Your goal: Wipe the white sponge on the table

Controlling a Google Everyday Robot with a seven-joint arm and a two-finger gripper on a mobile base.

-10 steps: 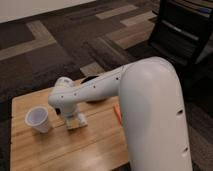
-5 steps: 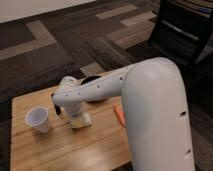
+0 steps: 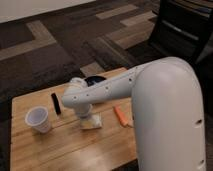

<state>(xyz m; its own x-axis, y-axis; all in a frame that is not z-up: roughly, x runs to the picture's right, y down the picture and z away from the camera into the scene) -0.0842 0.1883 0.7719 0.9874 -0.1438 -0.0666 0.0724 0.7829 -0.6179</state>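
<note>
One end effector (image 3: 86,114) (closed) pushed white sponge (image 3: 92,121) farther from cup (image 3: 38,120)

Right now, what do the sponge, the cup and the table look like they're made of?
The white sponge, pushed by the shut gripper mid-table: probably foam, a matte whitish-grey pad with a yellowish edge. The cup: likely thin plastic, milky and translucent. The table: wood, tan planks with visible grain, low sheen.

claw (image 3: 88,115) on white sponge (image 3: 93,123), slid right
</note>
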